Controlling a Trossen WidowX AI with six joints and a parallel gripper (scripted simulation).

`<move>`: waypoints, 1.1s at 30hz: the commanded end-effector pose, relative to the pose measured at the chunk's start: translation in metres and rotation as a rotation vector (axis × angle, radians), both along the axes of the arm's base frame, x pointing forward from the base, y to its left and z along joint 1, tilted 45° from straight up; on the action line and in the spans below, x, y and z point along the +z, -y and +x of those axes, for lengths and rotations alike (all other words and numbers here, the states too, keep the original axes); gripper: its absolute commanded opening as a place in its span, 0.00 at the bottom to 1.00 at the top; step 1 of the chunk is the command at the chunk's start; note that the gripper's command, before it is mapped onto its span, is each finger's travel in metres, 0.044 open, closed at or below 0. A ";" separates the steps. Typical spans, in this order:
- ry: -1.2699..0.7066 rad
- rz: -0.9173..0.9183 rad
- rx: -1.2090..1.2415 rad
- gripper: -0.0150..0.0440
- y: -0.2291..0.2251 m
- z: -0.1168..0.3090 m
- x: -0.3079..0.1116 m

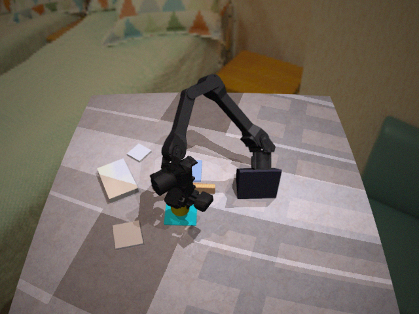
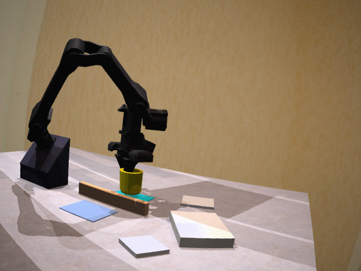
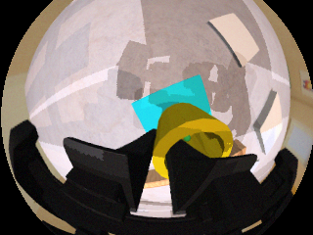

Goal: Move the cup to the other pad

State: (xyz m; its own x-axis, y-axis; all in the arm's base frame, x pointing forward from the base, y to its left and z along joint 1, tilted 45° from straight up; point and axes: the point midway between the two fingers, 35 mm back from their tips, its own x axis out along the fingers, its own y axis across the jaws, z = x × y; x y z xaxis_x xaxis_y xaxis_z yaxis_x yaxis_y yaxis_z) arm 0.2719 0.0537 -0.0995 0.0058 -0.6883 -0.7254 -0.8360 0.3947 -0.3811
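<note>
The yellow cup (image 1: 180, 211) (image 2: 131, 183) (image 3: 181, 117) is upright over the cyan pad (image 1: 169, 221) (image 2: 148, 198) (image 3: 146, 117), with its base very low; whether it touches the pad I cannot tell. A green marble (image 3: 187, 138) shows inside the cup in the wrist view; other marbles are hidden. My gripper (image 2: 129, 169) (image 3: 160, 133) points down and is shut on the cup's wall, one finger inside the rim and one outside. The blue pad (image 1: 198, 171) (image 2: 84, 209) lies bare on the far side of the wooden bar.
The low wooden bar (image 1: 207, 188) (image 2: 112, 199) stands between the two pads, close to the cup. A thick pale slab (image 1: 116, 180) (image 2: 201, 226), a small white tile (image 1: 139, 152) (image 2: 144, 245) and a beige tile (image 1: 127, 235) (image 2: 197, 201) lie off to one side.
</note>
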 end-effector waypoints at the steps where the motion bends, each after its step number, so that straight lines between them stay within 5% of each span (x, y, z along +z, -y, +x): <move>1: -0.006 -0.009 0.006 0.25 0.007 -0.002 -0.006; 18: -0.002 -0.002 -0.001 0.25 0.006 -0.001 -0.006; 24: -0.002 -0.002 -0.001 0.50 0.006 -0.001 -0.006; 33: -0.002 -0.002 -0.001 0.50 0.004 -0.001 -0.004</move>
State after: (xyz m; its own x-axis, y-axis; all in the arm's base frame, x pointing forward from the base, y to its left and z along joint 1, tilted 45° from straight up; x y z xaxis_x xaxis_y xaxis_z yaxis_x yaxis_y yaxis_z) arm 0.2709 0.0480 -0.1050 0.0040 -0.6902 -0.7236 -0.8378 0.3928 -0.3793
